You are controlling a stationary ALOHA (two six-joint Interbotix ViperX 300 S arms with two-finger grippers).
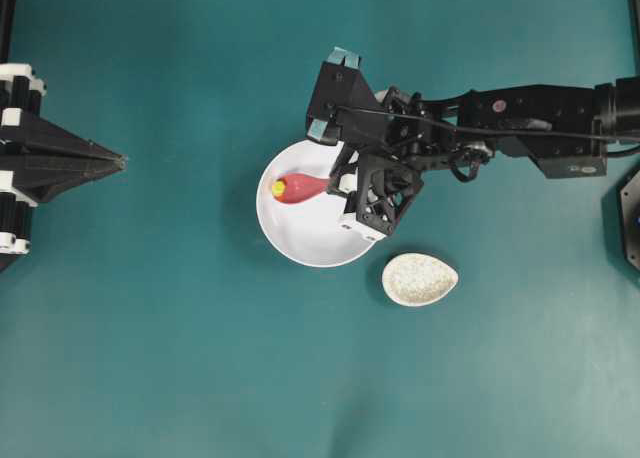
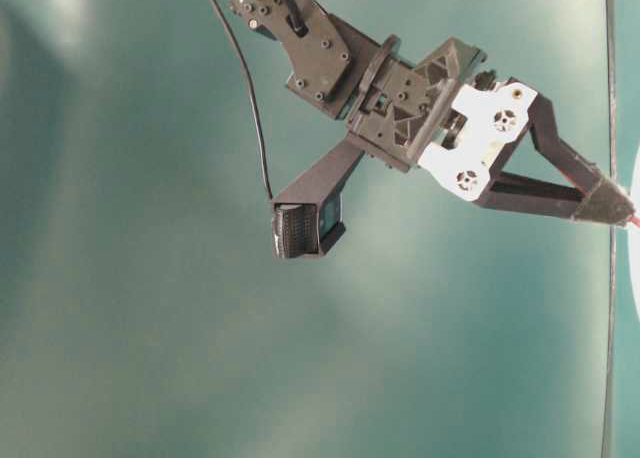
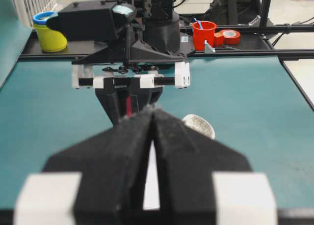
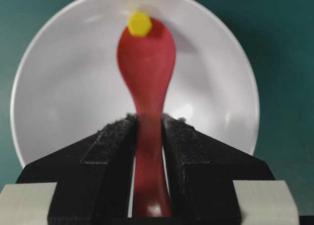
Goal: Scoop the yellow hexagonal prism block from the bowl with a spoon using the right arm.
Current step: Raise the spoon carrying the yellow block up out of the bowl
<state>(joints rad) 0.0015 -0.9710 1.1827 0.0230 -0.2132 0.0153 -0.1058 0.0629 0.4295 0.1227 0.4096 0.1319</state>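
Note:
The white bowl [image 1: 300,233] [image 4: 64,87] sits mid-table. My right gripper [image 4: 148,122] [image 1: 343,183] is shut on the handle of the pink-red spoon [image 4: 145,58] [image 1: 300,188], which reaches out over the bowl's inside. The yellow hexagonal prism block [image 4: 140,24] [image 1: 278,188] lies at the spoon's far tip, at the edge of its bowl; whether it rests in the spoon or just against it I cannot tell. The right arm [image 1: 520,118] comes in from the right. My left gripper [image 1: 118,161] [image 3: 153,112] rests shut at the left edge, far from the bowl.
A small speckled beige spoon rest [image 1: 419,279] [image 3: 198,126] lies just right of the bowl on the teal mat. Beyond the table's far edge stand a red cup [image 3: 204,34], tape rolls [image 3: 228,37] and a yellow container [image 3: 48,34].

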